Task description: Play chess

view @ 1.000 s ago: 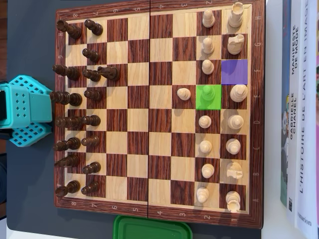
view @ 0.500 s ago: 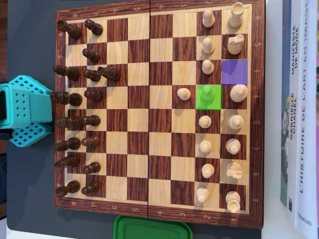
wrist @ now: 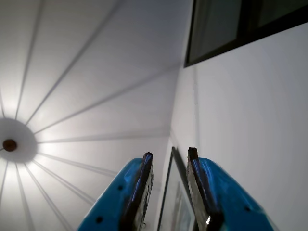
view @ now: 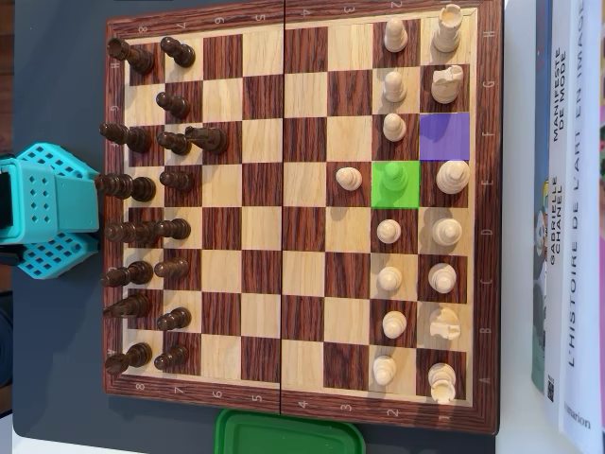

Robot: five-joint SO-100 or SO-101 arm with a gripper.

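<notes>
The fingers (wrist: 144, 192) are bright blue plastic shells, each edged on its inner face with a dark, glossy strip, perhaps rubber padding, though the wrist view is too dim to be sure. Small dark round holes, likely screw recesses, dot the blue outer faces. In the overhead view the arm's body (view: 47, 210) is a turquoise block with rows of small perforations across its top and sloped, angular sides, joined to a black part at the left edge.

Brown-and-tan checkered chessboard (view: 284, 227), cream pieces (view: 388, 230), dark brown pieces (view: 172, 228), green square (view: 395, 184), purple square (view: 444, 136), turquoise claw (wrist: 167, 166)
</notes>
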